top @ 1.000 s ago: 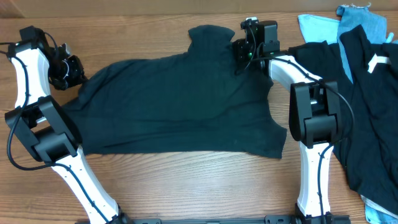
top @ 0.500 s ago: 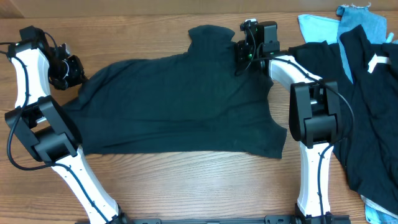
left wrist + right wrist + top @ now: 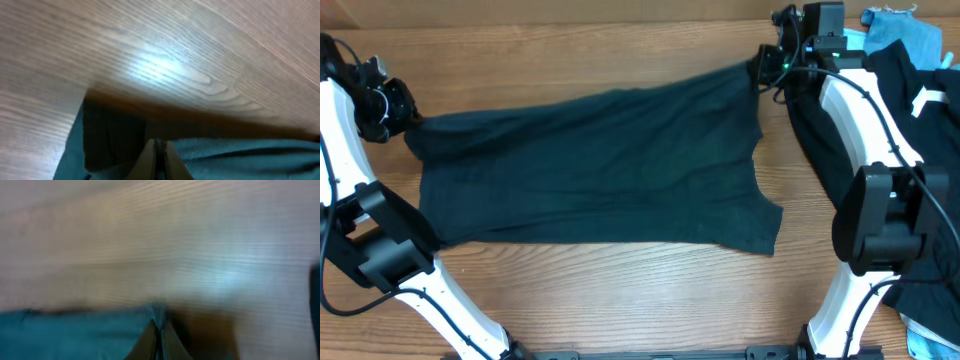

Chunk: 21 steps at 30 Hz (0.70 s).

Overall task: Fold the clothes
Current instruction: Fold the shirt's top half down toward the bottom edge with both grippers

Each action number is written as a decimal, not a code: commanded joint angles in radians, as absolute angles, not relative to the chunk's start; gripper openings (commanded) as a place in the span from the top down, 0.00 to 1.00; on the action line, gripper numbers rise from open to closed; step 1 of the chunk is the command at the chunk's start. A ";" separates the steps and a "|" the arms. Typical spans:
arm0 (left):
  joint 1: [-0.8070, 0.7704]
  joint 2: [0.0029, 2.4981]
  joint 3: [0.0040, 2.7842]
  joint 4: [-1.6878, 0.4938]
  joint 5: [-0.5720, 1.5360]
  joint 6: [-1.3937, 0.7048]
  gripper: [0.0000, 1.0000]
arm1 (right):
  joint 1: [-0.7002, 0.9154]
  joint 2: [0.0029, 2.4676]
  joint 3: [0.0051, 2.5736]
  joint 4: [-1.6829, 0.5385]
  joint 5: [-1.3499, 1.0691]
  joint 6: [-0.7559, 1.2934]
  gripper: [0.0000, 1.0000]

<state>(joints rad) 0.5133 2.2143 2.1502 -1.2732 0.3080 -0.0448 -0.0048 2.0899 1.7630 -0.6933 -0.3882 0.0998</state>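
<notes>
A dark teal-black T-shirt (image 3: 600, 165) lies spread across the middle of the wooden table. My left gripper (image 3: 402, 112) is shut on its far left corner, and the cloth shows pinched between the fingers in the left wrist view (image 3: 161, 150). My right gripper (image 3: 760, 72) is shut on its far right corner, with the cloth pinched at the fingertips in the right wrist view (image 3: 159, 317). The top edge of the shirt is stretched taut between the two grippers. The right wrist view is blurred.
A pile of black garments (image 3: 910, 150), one with white lettering, lies at the right edge. Light blue pieces (image 3: 905, 35) lie at the far right corner. The right arm (image 3: 865, 130) crosses over the pile's left side.
Both grippers have pulled apart, left gripper leftward and right gripper rightward and farther back. The shirt's top edge, bunched before, is now stretched straight between them.
</notes>
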 commanded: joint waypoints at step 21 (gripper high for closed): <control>0.523 2.203 1.951 -1.510 0.183 -0.022 0.96 | -0.077 2.018 1.774 -1.341 -0.334 0.075 0.96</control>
<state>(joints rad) 0.5152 2.2143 2.0125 -1.5028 0.2146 -0.0444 -0.0658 2.0636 1.7634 -1.3331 -0.3519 0.0887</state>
